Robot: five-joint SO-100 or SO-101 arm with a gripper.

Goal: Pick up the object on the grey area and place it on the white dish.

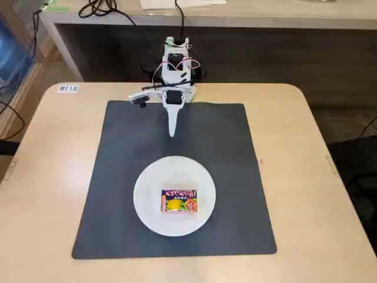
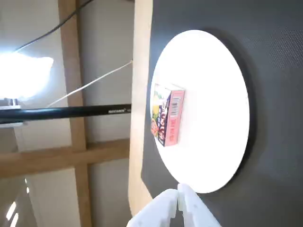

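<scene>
Snack packet [image 1: 179, 201] lies on white dish [image 1: 147, 177], dish on grey mat [image 1: 235, 177]. Tool [image 1: 172, 133] closed, empty, well apart. Task looks done.

Packet [image 1: 179, 201] on dish [image 1: 147, 203], dish on mat [image 1: 224, 147].

The packet is seen lying flat near the centre of the dish, long side across the fixed view; a dark purple band with lettering runs along its far edge, with a yellow picture on red below. In the wrist view a pink side face [image 2: 173, 117] with small print is shown, so some thickness is noted. The dish [image 2: 213, 94] is round, plain white, flat, and sits wholly on the near half of the mat [image 2: 265, 42], which is dark grey, square and flat.
</scene>
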